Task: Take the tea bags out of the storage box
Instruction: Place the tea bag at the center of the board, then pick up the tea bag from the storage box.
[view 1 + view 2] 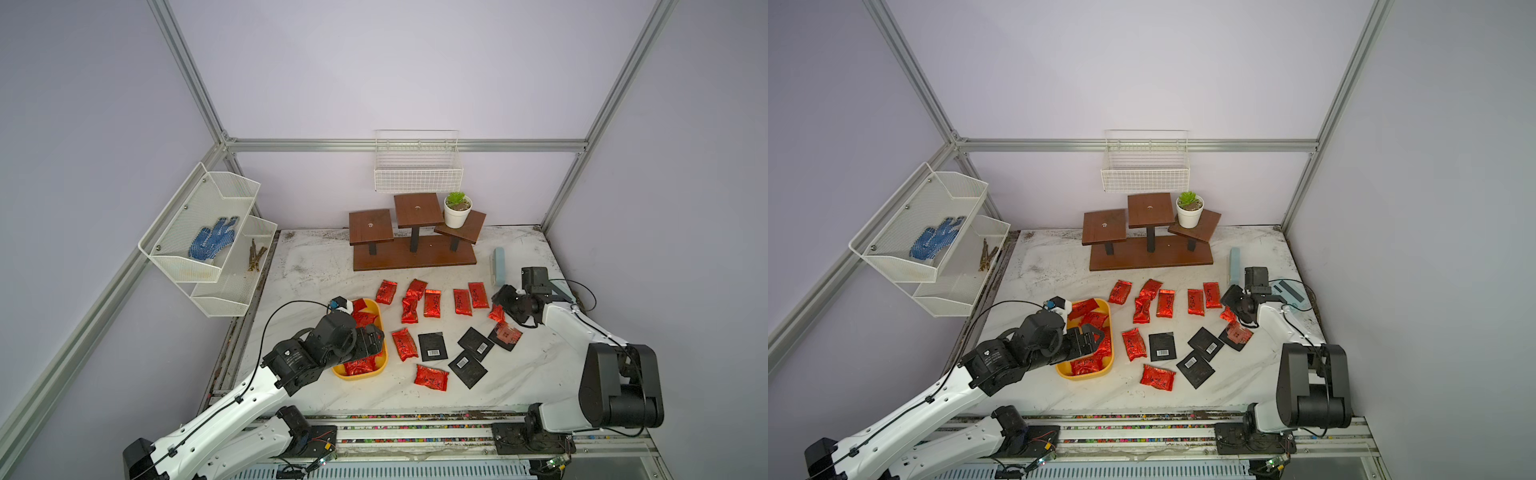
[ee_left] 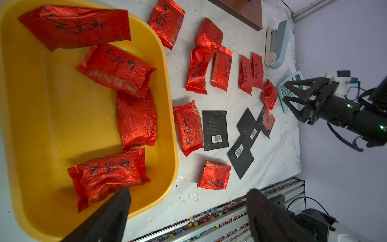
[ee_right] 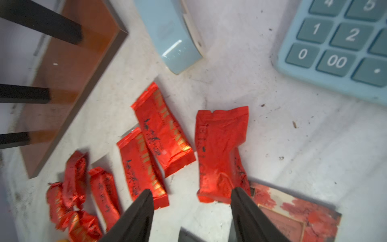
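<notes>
At the bottom of the left wrist view the left hand (image 2: 188, 190) hangs spread and empty, one tip just beside the nearest tea bag (image 2: 109, 176), which lies in the storage box (image 2: 73, 117) with its long axis across the frame. Three more sit beyond it. The right hand (image 2: 284, 94), also spread, is well apart at the right edge, so the left arm, low over the box, is nearer.
</notes>
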`<state>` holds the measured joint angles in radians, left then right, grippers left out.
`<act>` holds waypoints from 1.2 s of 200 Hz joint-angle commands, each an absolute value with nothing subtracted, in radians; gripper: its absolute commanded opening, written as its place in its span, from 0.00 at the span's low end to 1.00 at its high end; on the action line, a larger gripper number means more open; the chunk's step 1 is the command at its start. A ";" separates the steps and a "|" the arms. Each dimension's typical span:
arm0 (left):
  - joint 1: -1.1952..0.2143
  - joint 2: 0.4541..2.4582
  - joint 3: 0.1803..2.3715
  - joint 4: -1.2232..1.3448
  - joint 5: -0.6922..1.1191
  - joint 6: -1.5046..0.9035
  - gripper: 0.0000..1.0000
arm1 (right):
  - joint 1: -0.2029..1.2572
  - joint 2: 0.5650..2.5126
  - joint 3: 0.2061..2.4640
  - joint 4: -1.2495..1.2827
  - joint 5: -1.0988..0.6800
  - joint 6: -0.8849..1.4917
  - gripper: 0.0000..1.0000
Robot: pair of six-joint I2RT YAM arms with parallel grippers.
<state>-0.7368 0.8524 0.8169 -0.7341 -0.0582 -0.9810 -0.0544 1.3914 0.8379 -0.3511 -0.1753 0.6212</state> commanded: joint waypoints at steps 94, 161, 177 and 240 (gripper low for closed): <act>-0.402 0.923 0.896 -0.846 0.093 -0.798 0.85 | 0.505 1.336 1.065 -0.493 -0.128 0.507 0.57; -0.223 1.015 0.938 -0.848 0.142 -0.747 0.78 | 0.817 1.534 1.269 -0.582 -0.073 0.447 0.51; -0.151 0.986 0.943 -0.853 0.171 -0.737 0.79 | 0.875 1.610 1.313 -0.586 -0.072 0.448 0.52; 0.023 0.879 0.932 -0.867 0.291 -0.737 0.81 | 1.011 1.898 1.612 -0.661 0.069 0.400 0.54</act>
